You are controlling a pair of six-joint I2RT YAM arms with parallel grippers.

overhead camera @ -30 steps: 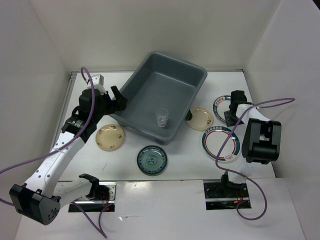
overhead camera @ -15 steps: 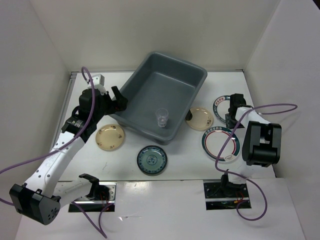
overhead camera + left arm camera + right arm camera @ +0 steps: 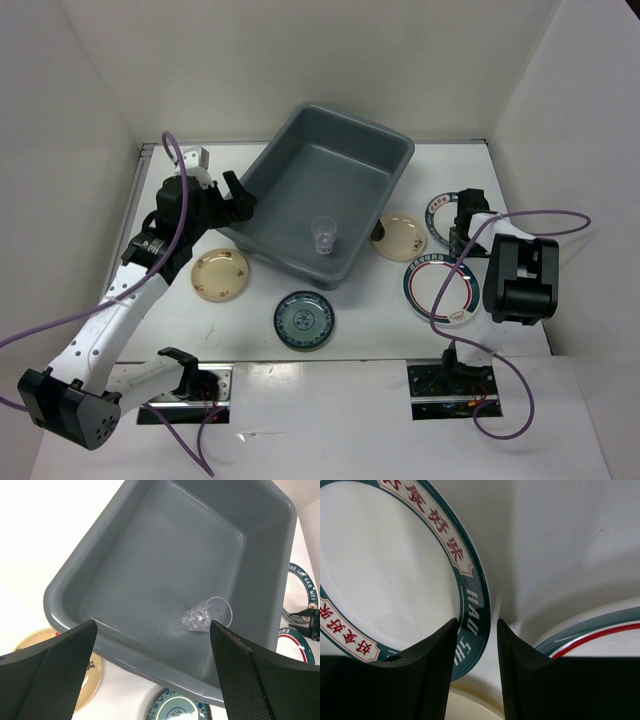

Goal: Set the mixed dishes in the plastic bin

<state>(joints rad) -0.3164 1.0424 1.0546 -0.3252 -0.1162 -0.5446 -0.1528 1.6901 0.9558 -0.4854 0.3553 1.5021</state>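
White round plate with the teal rim and red lettering lies flat near the right edge of the table, toward the far-right corner. Your right gripper stands directly over its near rim. In the right wrist view the 2 fingers straddle that rim: 1 is over the plate's white well, the other over bare table. The lettered band runs between them. A thin sliver shows on each side of the rim, so I judge this claw released, not yet pinching. The squeeze must go across the rim, not along it.

The large grey rectangular plastic bin sits at the middle of the far edge, to the left of this claw. It already holds 1 tiny clear cup. A small beige round plate lies between, just beside the bin's right wall, so you would carry over it. A second white plate with a teal-and-red banded rim lies just nearer you. Your left gripper hangs wide open and empty at the bin's left wall, well apart from this plate, so the right arm is plainly nearer.
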